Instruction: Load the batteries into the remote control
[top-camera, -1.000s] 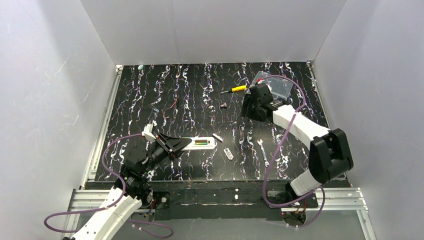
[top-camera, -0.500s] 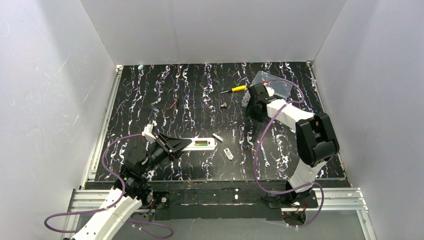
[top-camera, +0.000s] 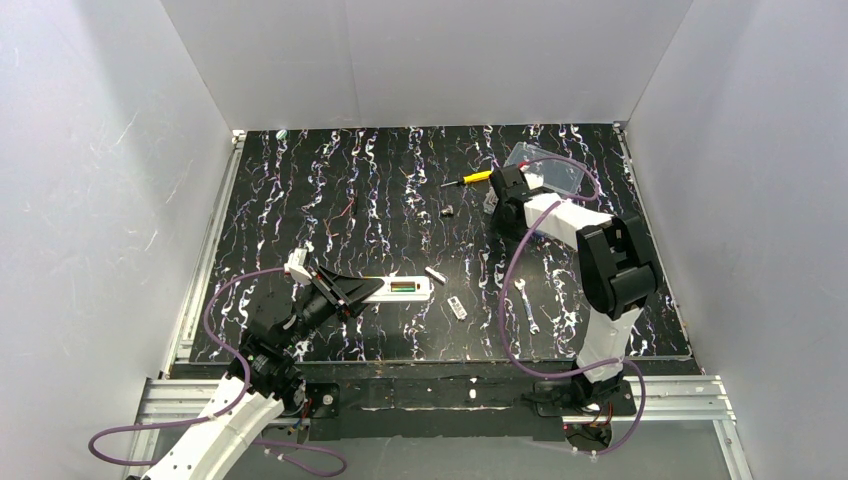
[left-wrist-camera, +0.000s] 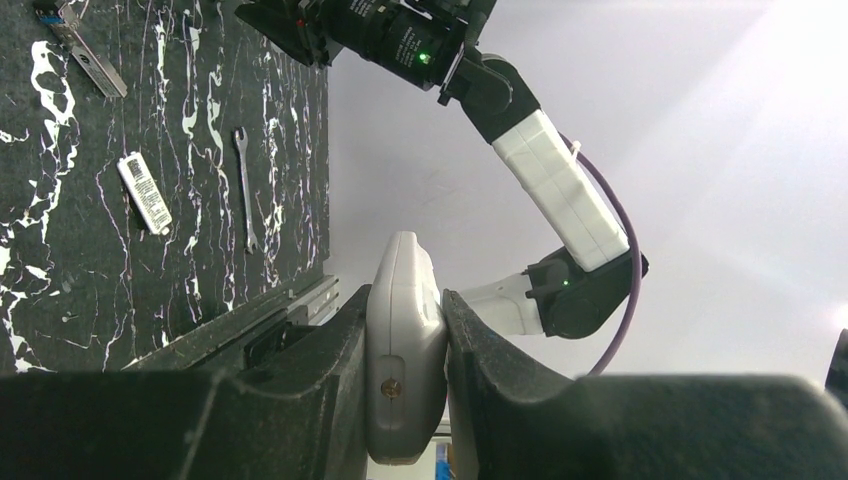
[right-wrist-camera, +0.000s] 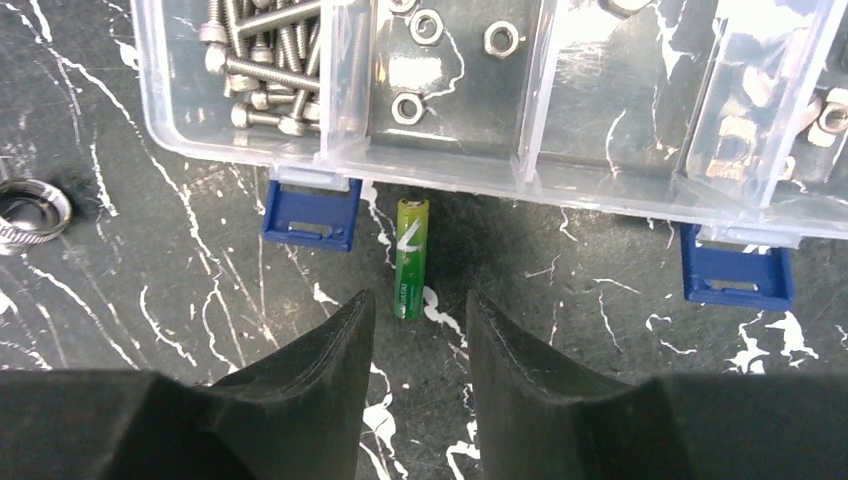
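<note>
The right fingers (right-wrist-camera: 300, 380) stand apart, their gap clearly wider than the battery (right-wrist-camera: 410, 258), and pinch nothing. The battery lies flat on the worktop (right-wrist-camera: 140, 280) just ahead of their tips and in line with the gap. Its far end is almost at the wall of the clear box (right-wrist-camera: 450, 178), just beside a blue latch (right-wrist-camera: 310, 213). To take it well, the fingers should go forward low, straddle its middle and close square across it, so it neither rolls nor jams against the box. The left fingers (left-wrist-camera: 320, 390) pinch the remote (left-wrist-camera: 403, 340) across its thickness at the worktop's front left. In the top view, green shows in its open bay, probably one cell already seated.
</note>
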